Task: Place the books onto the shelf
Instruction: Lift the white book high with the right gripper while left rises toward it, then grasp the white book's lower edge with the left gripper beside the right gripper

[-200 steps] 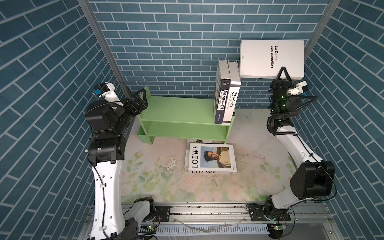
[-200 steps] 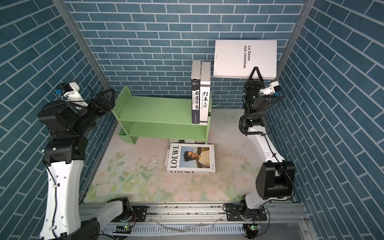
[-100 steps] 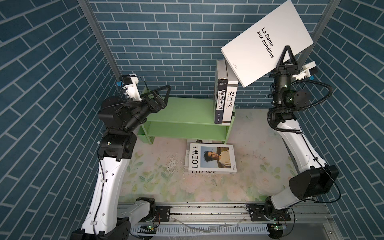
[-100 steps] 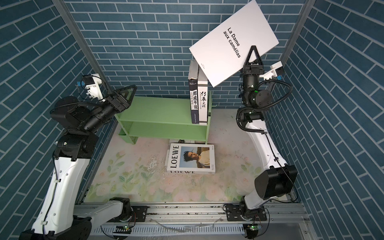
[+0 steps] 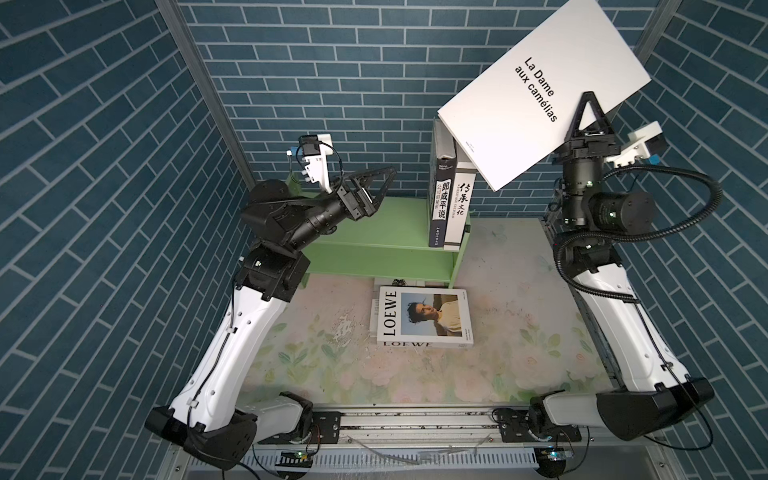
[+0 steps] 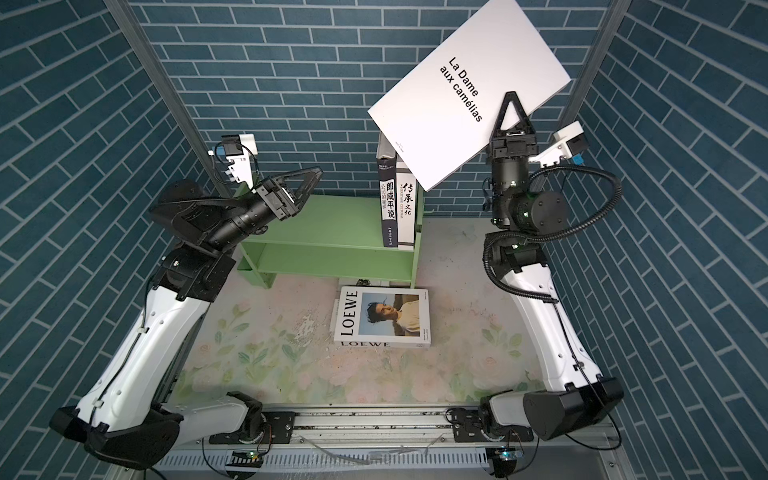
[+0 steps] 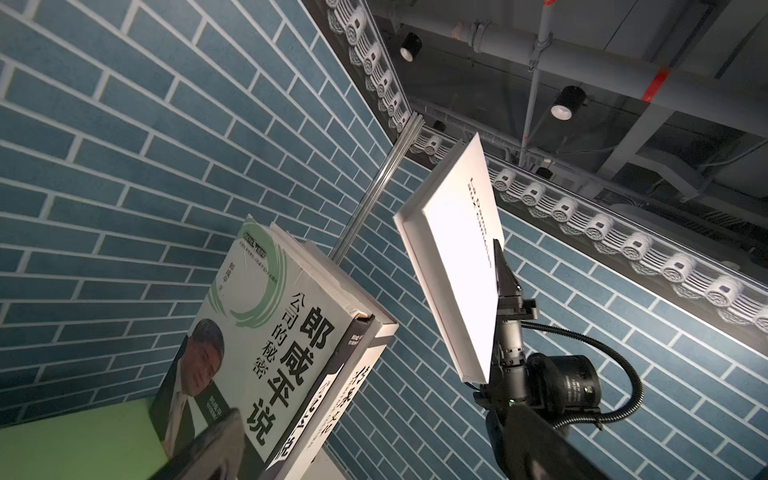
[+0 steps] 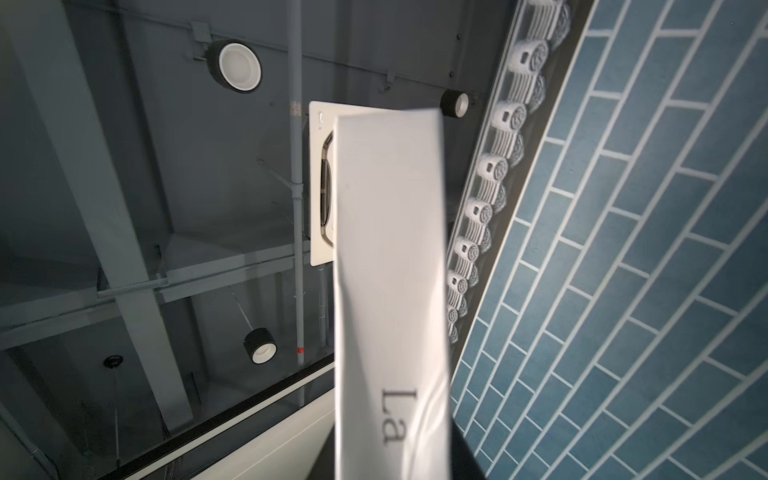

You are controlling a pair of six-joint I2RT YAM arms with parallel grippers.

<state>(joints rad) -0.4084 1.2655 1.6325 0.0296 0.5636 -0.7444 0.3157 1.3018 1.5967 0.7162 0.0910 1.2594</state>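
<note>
My right gripper (image 5: 587,99) is pinching the white book (image 5: 498,124), jaws pressed onto one long edge, nearer the high end. The book is up in the air with its cover facing the top camera. Its long axis runs on a slant, low end toward the shelf (image 5: 374,249), high end up by the right wall (image 5: 706,124). In both top views the low end overlaps the two standing books (image 5: 449,203) at the shelf's right end, so I can't judge contact from there.

The left wrist view settles it: the white book (image 7: 461,266) hangs clear of the standing books (image 7: 291,332), with wall showing between them. The right wrist view gives me only the book's narrow edge (image 8: 390,270), blurred, pointing at the ceiling (image 8: 124,166).

My left gripper (image 5: 386,178) is spread wide and empty, hovering over the shelf's left part, aimed at the standing books.

Further out, the LOEWE book (image 5: 424,318) lies flat, cover up, on the mat (image 5: 316,365) just in front of the shelf.
</note>
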